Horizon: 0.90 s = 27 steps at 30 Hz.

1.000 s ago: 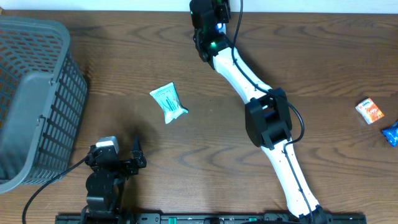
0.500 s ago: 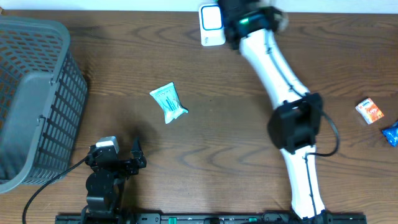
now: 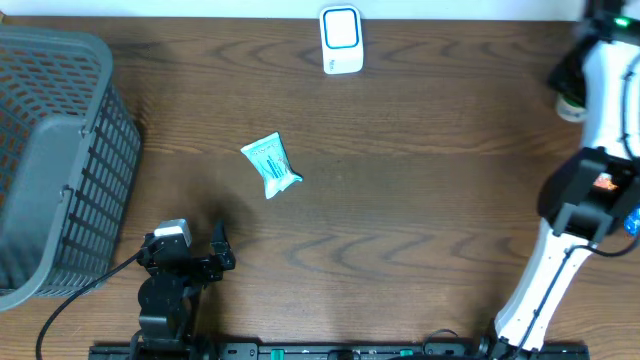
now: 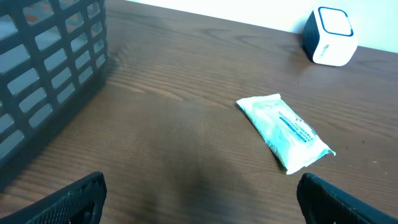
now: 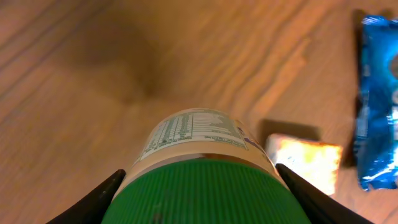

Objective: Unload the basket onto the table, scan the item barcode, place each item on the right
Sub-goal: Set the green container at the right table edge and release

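At the far right edge of a dark wooden counter (image 3: 420, 200), the right fingers (image 5: 99, 202) are clamped on either side of a white bottle (image 5: 199, 140) with a ribbed green cap. The bottle is held above the wood, its printed label showing just beyond the cap. From overhead it is only a pale shape beside the arm, probably its base. On the counter under it lie a small orange-and-white packet (image 5: 305, 158) and, just to its right, a blue packet (image 5: 379, 99).

The scanner (image 3: 340, 40), a small white box with a blue-rimmed face, stands at the far edge near the middle, well apart from the bottle. A teal packet (image 3: 270, 165) lies flat left of centre. A grey mesh basket (image 3: 60, 150) fills the left side. At the near left, the left fingers (image 4: 68, 199) are spread wide and grasp nothing, with the teal packet beyond them.
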Each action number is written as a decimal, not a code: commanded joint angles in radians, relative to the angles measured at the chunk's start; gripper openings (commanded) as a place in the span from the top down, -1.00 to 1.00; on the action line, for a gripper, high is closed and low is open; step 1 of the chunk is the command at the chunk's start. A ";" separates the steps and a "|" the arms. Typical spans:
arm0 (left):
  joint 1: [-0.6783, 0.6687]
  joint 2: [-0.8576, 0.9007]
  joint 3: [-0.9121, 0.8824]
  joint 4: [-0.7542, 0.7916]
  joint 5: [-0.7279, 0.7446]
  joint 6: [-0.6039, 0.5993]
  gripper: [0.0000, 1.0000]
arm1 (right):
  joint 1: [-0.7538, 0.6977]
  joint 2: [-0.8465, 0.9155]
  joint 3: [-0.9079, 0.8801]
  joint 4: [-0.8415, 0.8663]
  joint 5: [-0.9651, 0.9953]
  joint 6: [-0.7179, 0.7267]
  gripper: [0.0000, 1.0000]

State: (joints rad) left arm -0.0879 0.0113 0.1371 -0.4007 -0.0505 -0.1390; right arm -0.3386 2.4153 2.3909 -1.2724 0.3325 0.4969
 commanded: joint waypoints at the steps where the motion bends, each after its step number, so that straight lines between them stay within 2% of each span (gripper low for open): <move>1: -0.003 -0.001 -0.013 -0.024 0.006 -0.012 -0.96 | -0.092 0.015 -0.035 0.027 -0.047 0.026 0.01; 9: -0.003 -0.001 -0.013 -0.024 0.006 -0.012 -0.96 | -0.239 0.016 -0.224 0.236 -0.078 0.021 -0.01; 12: -0.003 -0.001 -0.013 -0.024 0.006 -0.012 -0.96 | -0.259 0.016 -0.247 0.276 -0.092 0.018 -0.65; 13: -0.003 -0.001 -0.013 -0.024 0.006 -0.012 -0.96 | -0.259 0.009 -0.231 0.274 -0.099 0.012 -0.98; 19: -0.003 -0.001 -0.013 -0.024 0.006 -0.012 -0.96 | -0.210 -0.105 -0.001 0.134 -0.162 -0.007 -0.98; 21: -0.003 -0.001 -0.013 -0.024 0.006 -0.012 -0.96 | -0.137 -0.205 0.071 0.070 -0.315 0.004 -0.99; 24: -0.003 -0.001 -0.013 -0.025 0.006 -0.012 -0.96 | 0.004 -0.287 0.071 0.030 -0.539 -0.018 -0.99; 25: -0.003 -0.001 -0.013 -0.024 0.006 -0.012 -0.96 | 0.103 -0.291 0.071 -0.005 -0.641 -0.107 -0.99; 27: -0.003 -0.001 -0.013 -0.025 0.006 -0.012 -0.96 | 0.257 -0.277 0.047 -0.062 -0.679 -0.198 -0.99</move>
State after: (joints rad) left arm -0.0879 0.0113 0.1371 -0.4011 -0.0505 -0.1390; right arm -0.2680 2.0998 2.4710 -1.2785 -0.1467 0.4431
